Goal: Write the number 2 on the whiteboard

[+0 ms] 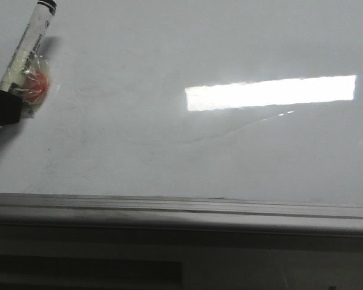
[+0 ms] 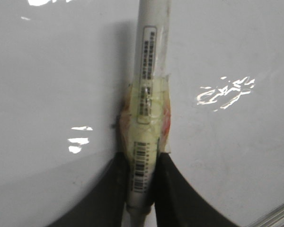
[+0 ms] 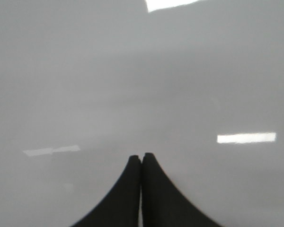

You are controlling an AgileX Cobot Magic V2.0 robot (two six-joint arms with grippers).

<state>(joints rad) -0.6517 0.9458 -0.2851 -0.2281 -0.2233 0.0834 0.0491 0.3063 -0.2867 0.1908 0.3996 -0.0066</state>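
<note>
The whiteboard [image 1: 169, 42] fills the front view, glossy white-grey, and no number 2 shows on it in any view. My left gripper [image 1: 13, 99] is at the far left, shut on a white marker [image 1: 25, 45] wrapped in tape with an orange patch. The marker's black end [image 1: 46, 6] points up and away over the board. In the left wrist view the marker [image 2: 149, 56] runs straight out from between the closed fingers of the left gripper [image 2: 142, 161] over the whiteboard [image 2: 47, 71]. My right gripper [image 3: 142, 157] is shut on nothing above bare whiteboard [image 3: 132, 71].
A grey metal rail [image 1: 181, 208] runs along the board's near edge, and a corner of the rail [image 2: 279, 215] shows in the left wrist view. A bright rectangular glare [image 1: 270, 92] lies right of centre, with a faint grey curved smudge [image 1: 218, 134] below it.
</note>
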